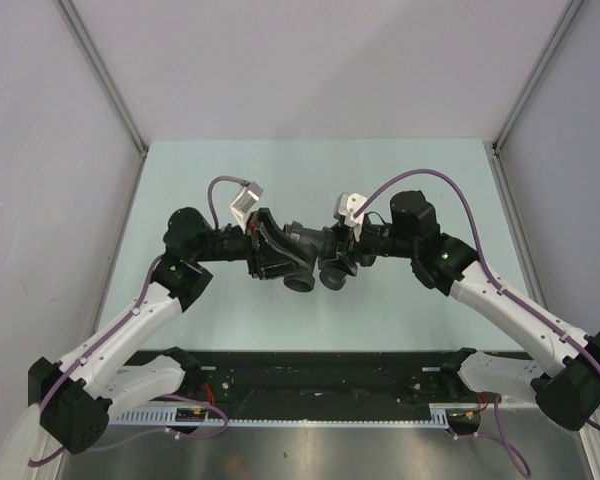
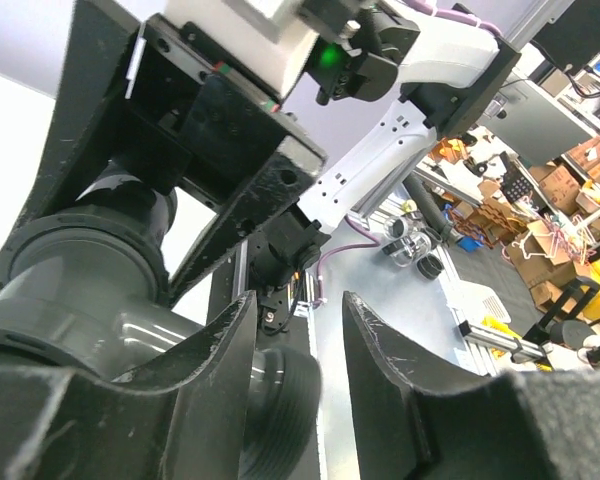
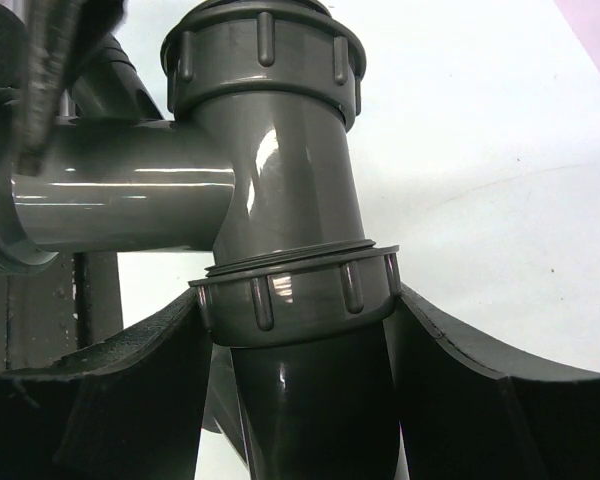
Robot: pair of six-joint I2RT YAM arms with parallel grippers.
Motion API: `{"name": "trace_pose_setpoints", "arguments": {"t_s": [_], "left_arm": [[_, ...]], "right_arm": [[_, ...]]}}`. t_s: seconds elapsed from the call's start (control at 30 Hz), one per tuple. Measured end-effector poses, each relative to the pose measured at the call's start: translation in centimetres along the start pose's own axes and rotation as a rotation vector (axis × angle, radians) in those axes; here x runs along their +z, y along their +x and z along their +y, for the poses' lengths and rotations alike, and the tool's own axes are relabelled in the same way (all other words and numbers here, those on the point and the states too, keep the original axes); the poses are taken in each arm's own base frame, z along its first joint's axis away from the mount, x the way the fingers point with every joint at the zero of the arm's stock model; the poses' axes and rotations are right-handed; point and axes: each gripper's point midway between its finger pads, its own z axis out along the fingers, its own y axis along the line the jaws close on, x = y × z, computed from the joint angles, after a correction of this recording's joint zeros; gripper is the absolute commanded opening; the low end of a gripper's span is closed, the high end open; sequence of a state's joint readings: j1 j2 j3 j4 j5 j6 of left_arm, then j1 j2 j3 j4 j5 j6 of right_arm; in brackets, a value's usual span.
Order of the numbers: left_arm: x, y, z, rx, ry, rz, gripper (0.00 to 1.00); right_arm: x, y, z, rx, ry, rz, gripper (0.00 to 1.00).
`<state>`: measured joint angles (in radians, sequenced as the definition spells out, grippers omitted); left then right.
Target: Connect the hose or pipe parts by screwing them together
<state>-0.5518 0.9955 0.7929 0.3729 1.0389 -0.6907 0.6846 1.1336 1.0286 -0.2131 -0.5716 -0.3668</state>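
Right tool (image 3: 295,300) — clenched on tube (image 3: 300,400) | left tool (image 2: 298,300) — grip unclear | tube meets branched fitting (image 3: 280,150)

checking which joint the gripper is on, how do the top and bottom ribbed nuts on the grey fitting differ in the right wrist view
The bottom ribbed nut sits between the fingers of the right gripper, both pressed against it; the top ribbed nut stands clear of them. A thin ring edge shows above the bottom nut, none under the top nut. Both are dark grey, ribbed, on one grey fitting.
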Motion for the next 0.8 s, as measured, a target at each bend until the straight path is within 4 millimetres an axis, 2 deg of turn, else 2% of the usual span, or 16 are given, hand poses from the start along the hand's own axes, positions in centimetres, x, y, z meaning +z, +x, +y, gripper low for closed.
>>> {"name": "trace_pose_setpoints", "arguments": {"t_s": [0.13, 0.3, 0.4, 0.5, 0.6, 0.73, 0.8], "left_arm": [[-0.1, -0.1, -1.5, 0.006, 0.021, -0.006, 0.46], [-0.1, 0.2, -3.1, -0.02, 0.046, 0.002, 0.45], [-0.1, 0.9, -2.4, -0.045, 0.03, 0.006, 0.45], [-0.1, 2.5, -0.9, -0.098, -0.009, 0.024, 0.45], [-0.1, 3.0, -0.1, -0.12, -0.036, 0.034, 0.5], [-0.3, 3.1, 0.3, -0.121, -0.076, 0.025, 0.7], [-0.7, 3.0, 0.4, -0.115, -0.111, 0.009, 0.72]], "right_arm": [[-0.1, 0.1, -0.9, 0.004, 0.041, 0.004, 0.0], [-0.5, -1.1, -2.8, -0.009, 0.124, -0.037, 0.0], [-0.6, -1.6, -3.1, -0.011, 0.137, -0.056, 0.0], [-0.7, -1.9, -3.2, -0.01, 0.144, -0.064, 0.0], [-0.9, -2.1, -3.3, -0.014, 0.152, -0.069, 0.0], [-1.2, -2.1, -3.6, -0.032, 0.175, -0.061, 0.0], [-1.4, -1.8, -3.8, -0.042, 0.185, -0.048, 0.0]]}}
